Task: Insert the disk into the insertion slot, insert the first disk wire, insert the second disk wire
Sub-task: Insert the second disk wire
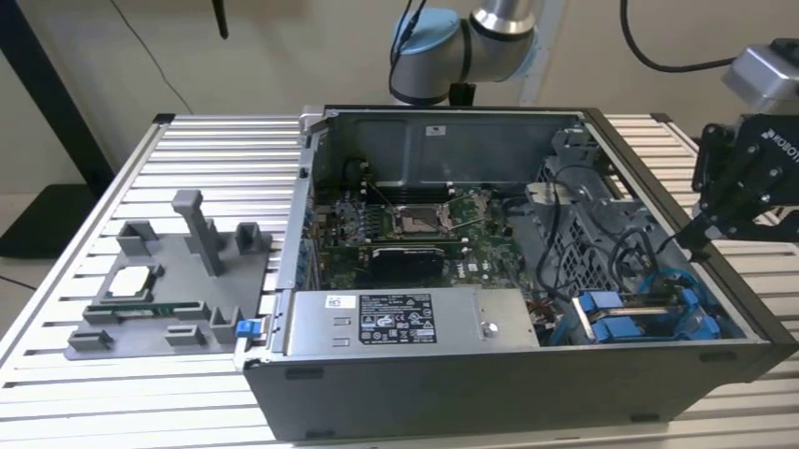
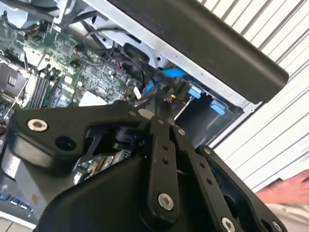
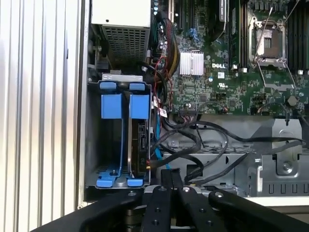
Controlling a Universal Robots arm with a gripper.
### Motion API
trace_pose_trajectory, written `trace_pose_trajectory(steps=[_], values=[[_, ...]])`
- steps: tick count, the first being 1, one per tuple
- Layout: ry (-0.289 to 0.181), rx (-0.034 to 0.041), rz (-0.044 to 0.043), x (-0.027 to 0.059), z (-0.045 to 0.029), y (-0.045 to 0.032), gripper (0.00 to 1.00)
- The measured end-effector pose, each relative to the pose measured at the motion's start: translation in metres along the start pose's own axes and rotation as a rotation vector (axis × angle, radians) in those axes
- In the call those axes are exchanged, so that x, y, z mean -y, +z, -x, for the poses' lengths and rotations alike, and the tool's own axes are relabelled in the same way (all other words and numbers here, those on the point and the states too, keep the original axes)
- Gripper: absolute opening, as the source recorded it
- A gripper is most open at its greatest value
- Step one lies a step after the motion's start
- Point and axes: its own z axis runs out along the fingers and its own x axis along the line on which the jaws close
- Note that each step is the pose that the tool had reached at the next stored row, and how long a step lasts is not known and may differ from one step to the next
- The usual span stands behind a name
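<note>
**A:** What is lying nearest?

**B:** The grey power-supply box (image 1: 399, 320) is lying along the near wall of the case (image 1: 500, 402). Just beside it, toward the exterior view's right, the disk (image 3: 140, 142) is sitting on edge inside the insertion slot (image 3: 119, 77), its blue carrier tabs showing at both ends.

**A:** And the wires?

**B:** Black cables (image 3: 212, 140) and a thin blue cable (image 3: 157, 140) are running past the disk. I cannot tell whether any is plugged in.

**A:** The gripper?

**B:** The gripper (image 1: 701, 246) is hovering above the case wall on the exterior view's right, just beyond the slot, with its fingertips (image 3: 167, 181) pressing together.

**A:** Farther back?

**B:** The motherboard (image 1: 399, 234) is lying mid-case, and the arm (image 1: 450, 47) is rising behind the far wall.
</note>
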Motion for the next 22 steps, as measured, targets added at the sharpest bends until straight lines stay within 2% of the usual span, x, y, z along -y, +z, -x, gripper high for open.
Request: trace_pose_trajectory(steps=[5, 6, 12, 14, 17, 22], values=[[0.003, 0.0000, 0.0322, 0.0101, -0.0032, -0.0017, 0.00], [0.004, 0.0001, 0.0393, 0.0126, -0.0041, -0.0021, 1.00], [0.008, 0.0000, 0.0749, 0.0293, -0.0085, -0.0034, 1.00], [0.010, 0.0001, 0.0895, 0.0344, -0.0101, -0.0030, 1.00], [0.012, 0.0001, 0.1084, 0.0390, -0.0118, -0.0012, 1.00], [0.014, 0.0002, 0.1121, 0.0400, -0.0126, 0.0045, 1.00]])
